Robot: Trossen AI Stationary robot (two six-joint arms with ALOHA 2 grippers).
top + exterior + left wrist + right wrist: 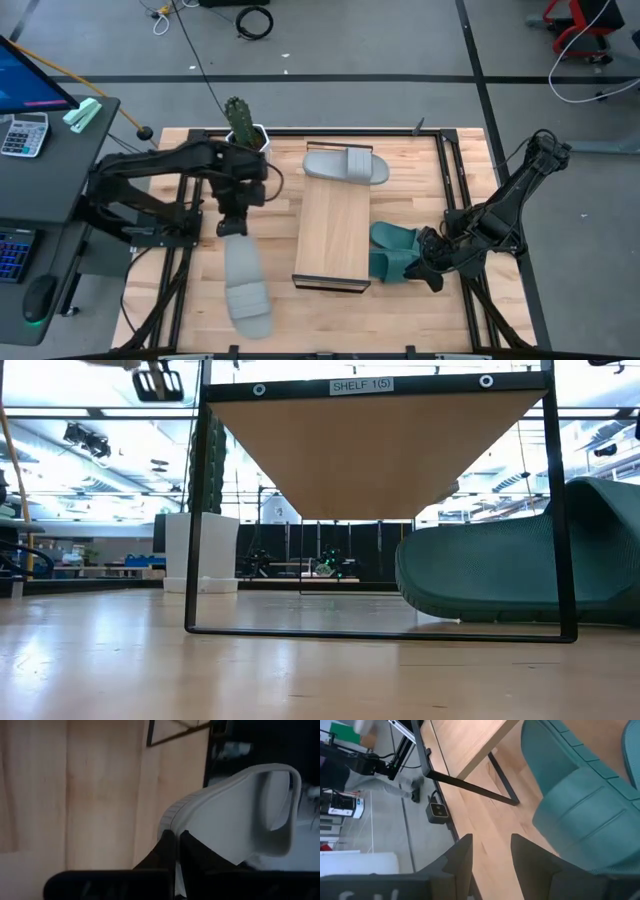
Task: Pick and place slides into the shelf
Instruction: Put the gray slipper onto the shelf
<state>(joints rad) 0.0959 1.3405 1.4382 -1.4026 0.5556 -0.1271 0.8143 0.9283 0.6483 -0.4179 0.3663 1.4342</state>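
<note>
High view, working from the near edge back: one grey slide [245,290] hangs lengthwise left of the shelf [333,232], its heel end pinched in the left tool [232,226], whose fingers are clamped tight on the sole edge; the left wrist view shows it lifted off the table [190,300]. To the right, the two teal slides [392,252] lie on the table just beside the shelf's near right corner, and the right tool [428,275] sits close to them with its fingers spread and nothing between them. Farthest back, the second grey slide [346,165] lies across the shelf's far end. So I judge one slide placed, one in transit, two untouched.
</note>
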